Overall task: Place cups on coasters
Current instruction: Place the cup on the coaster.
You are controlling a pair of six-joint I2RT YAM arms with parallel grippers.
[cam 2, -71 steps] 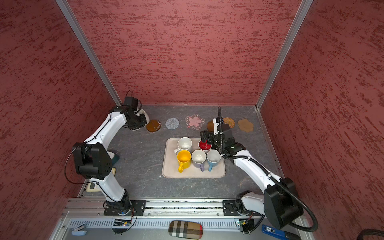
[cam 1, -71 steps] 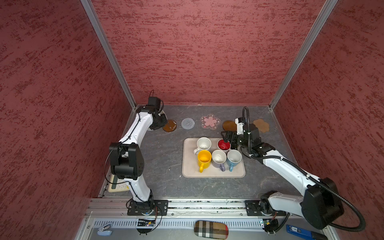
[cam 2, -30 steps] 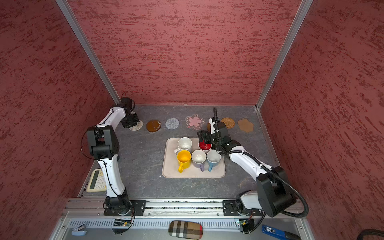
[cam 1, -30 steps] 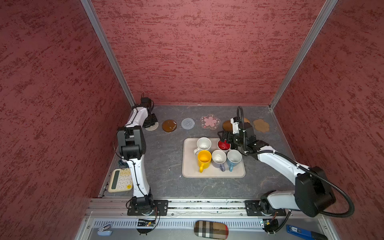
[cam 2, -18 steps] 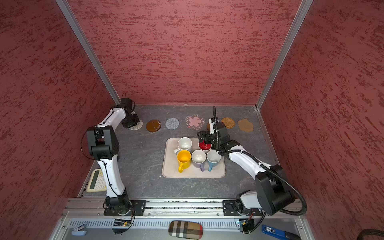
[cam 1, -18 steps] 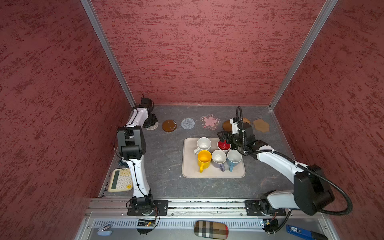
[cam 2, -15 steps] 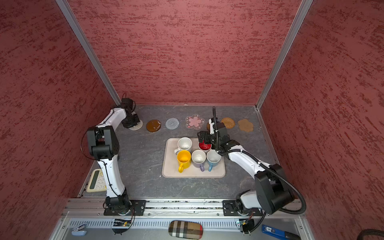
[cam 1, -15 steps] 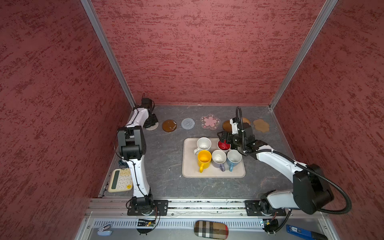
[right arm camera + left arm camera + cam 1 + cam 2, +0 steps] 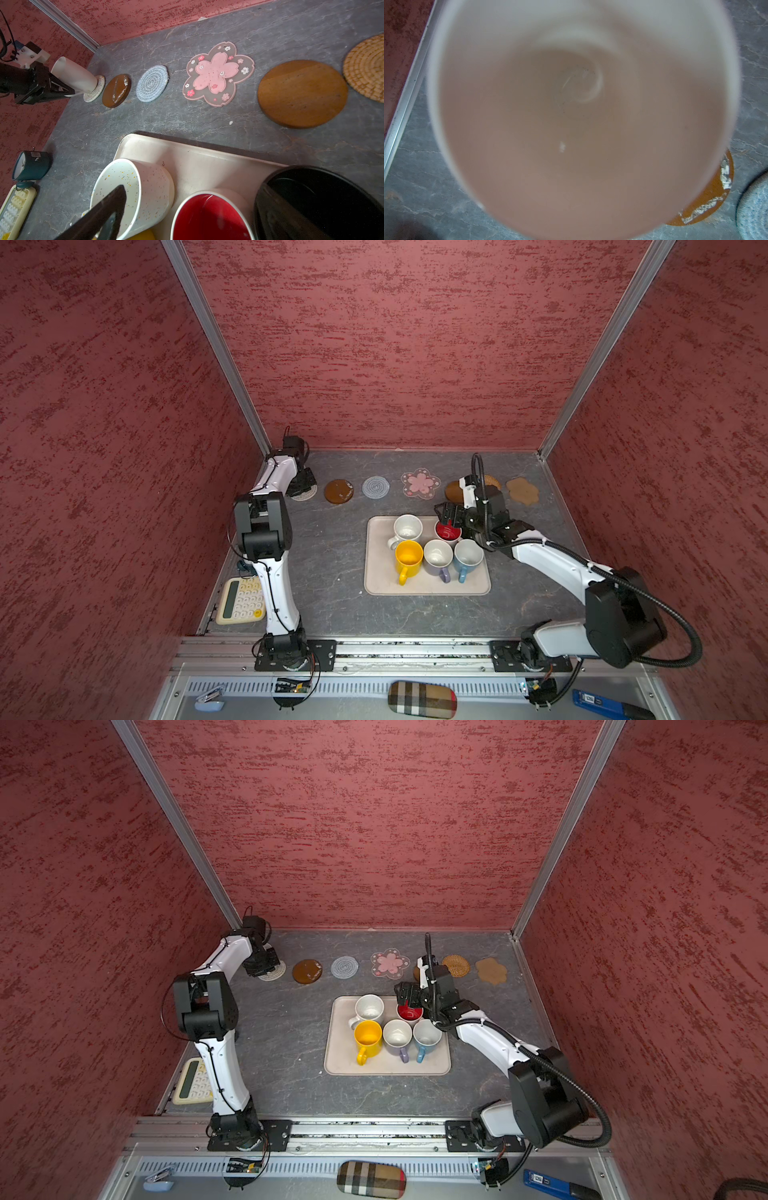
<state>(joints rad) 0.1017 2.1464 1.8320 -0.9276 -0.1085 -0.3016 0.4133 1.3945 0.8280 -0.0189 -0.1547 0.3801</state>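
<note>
White mug [image 9: 72, 75], clamped in left tool [image 9: 67, 91], is resting on beige coaster [image 9: 95, 90] beyond the tray [image 9: 187, 158]; right tool [image 9: 449, 519] is hovering wide-open above tray's red-lined mug [image 9: 448, 531].

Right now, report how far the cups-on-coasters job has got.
Done: no cup released yet. In hand: the left gripper is shut on a white cup, tilted, its base on the beige woven coaster. Left: six cups on the tray, six bare coasters; the right gripper hangs open over them.

Overhead stereo pair, close wrist cameras
</note>
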